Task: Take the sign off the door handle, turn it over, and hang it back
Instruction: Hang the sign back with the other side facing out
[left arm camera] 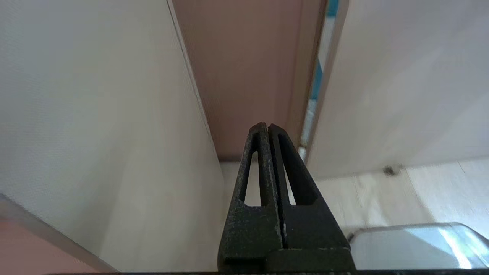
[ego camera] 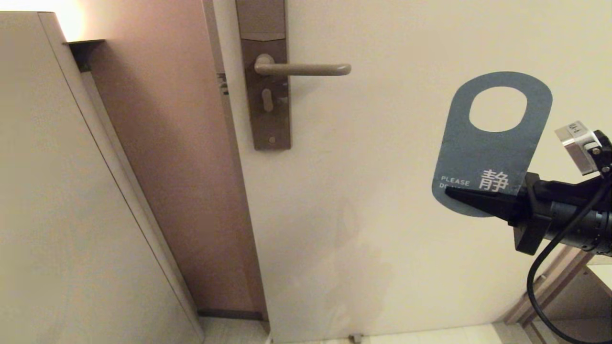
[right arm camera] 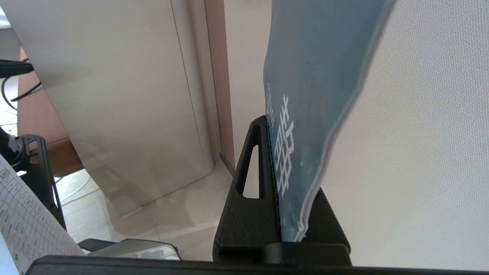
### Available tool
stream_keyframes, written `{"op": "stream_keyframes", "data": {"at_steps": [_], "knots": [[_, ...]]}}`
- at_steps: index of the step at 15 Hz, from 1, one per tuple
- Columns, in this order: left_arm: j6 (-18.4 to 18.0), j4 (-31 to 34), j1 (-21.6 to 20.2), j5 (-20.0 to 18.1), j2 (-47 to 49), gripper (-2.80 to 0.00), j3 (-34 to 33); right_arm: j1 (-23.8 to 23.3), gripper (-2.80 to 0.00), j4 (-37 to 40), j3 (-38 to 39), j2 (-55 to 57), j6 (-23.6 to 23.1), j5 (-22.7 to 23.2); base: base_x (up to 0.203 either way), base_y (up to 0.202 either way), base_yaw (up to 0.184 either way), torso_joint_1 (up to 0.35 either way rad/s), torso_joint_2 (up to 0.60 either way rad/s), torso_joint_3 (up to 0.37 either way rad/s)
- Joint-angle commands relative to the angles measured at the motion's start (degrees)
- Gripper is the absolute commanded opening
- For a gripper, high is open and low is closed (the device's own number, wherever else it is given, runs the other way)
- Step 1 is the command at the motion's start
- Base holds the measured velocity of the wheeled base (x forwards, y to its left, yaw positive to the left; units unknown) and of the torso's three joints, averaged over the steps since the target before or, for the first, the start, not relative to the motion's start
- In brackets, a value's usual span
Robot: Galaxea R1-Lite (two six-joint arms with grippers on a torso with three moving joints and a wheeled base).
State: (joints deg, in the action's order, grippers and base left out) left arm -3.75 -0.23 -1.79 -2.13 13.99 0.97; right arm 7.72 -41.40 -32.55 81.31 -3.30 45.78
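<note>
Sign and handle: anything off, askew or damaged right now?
Nothing damaged. The sign is off the handle, held upright and slightly tilted at its lower end by the right gripper, well to the handle's right, blue face toward the camera. The handle is bare. The left gripper is shut and empty.

Warm lamp glow [ego camera: 67, 19] upper left; soft shadow on door [ego camera: 354, 258]; left wrist view blurred

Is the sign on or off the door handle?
Off. The handle is bare; the sign is held upright to its right, teal face showing, pinched at its lower end by the right gripper.
</note>
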Motion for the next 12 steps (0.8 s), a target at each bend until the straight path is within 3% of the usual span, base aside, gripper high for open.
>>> {"op": "stream_keyframes", "data": {"at_steps": [1,7,12], "knots": [[-0.87,0.31,0.75,0.94,-3.82,-2.8,-0.73,0.02,-2.8,-0.26,0.03,-0.01,-0.04,0.28,0.0,0.0,0.0,0.0,0.0,0.0],[-1.48,0.73,1.97,0.97,-13.98,-2.8,-0.97,0.02,-2.8,-0.26,0.03,0.43,-1.18,0.45,0.0,0.0,0.0,0.0,0.0,0.0],[-0.69,0.5,1.96,1.25,-13.93,-2.8,-0.97,0.02,-2.8,-0.26,0.2,-0.19,-1.16,0.37,0.0,0.0,0.0,0.0,0.0,0.0]]}}
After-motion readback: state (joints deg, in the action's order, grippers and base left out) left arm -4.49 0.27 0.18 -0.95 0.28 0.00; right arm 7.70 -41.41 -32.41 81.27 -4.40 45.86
